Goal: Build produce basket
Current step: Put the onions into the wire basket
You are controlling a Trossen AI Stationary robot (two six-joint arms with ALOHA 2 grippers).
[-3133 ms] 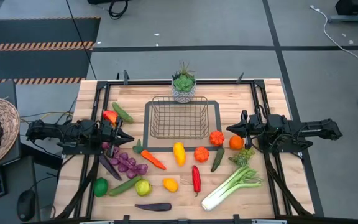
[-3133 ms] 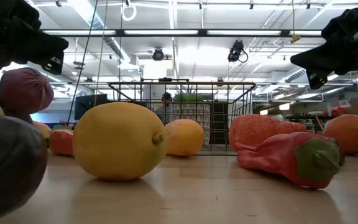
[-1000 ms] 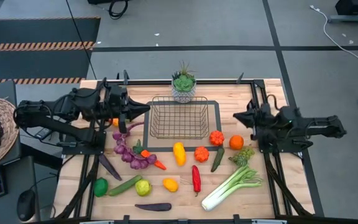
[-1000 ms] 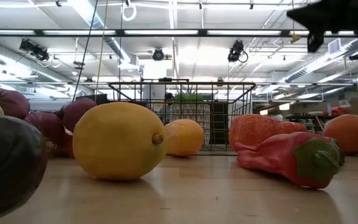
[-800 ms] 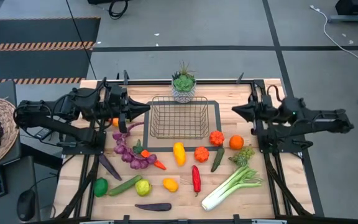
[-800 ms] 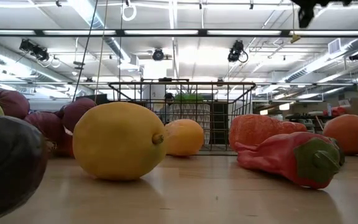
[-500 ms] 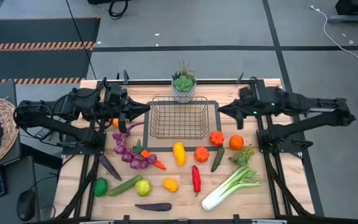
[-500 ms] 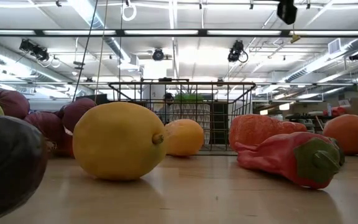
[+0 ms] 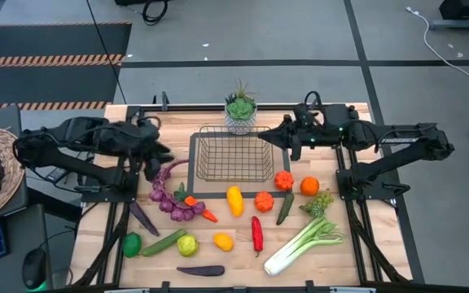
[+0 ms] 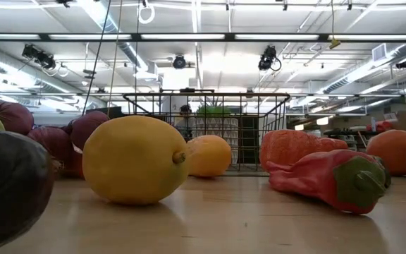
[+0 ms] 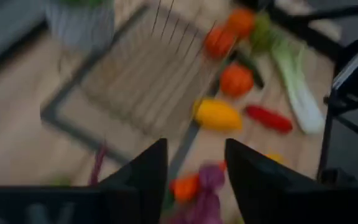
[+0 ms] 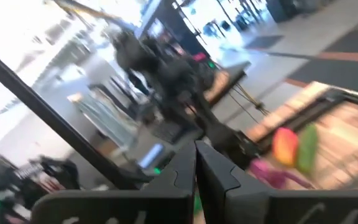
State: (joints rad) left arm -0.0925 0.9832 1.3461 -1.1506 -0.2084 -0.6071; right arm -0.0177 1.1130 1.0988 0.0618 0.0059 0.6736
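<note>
Setting: wooden desk (image 9: 112,130) on a grey floor; a hall with ceiling strip lights shows beyond in the low view.

Basket (image 9: 235,154): dark wire, rectangular, upright on a dark-bordered mat at the desk's middle rear. Nothing lies inside it.

Potted succulent (image 9: 240,110): just behind the basket's rear rim.

Produce, all on the desk outside the basket:
- purple onions (image 9: 169,194), in a curved string off the basket's left front corner, with a carrot (image 9: 195,206) touching them;
- yellow pepper (image 9: 234,199), two orange-red pieces (image 9: 283,180) and an orange (image 9: 309,185) along the basket's front and right;
- red chili (image 9: 256,233), dark cucumber (image 9: 285,208), leek (image 9: 304,243) toward the front right;
- lime (image 9: 131,244), green cucumber (image 9: 164,242), apple (image 9: 187,244), small yellow fruit (image 9: 223,241), aubergine (image 9: 201,270) along the front left.

Left hand (image 9: 158,153): raised beside the basket's left side, above the top of the onions; fingers (image 11: 143,174) apart, nothing between them.

Right hand (image 9: 267,137): raised at the basket's right rear corner; fingers (image 12: 180,175) pressed together, holding nothing.
</note>
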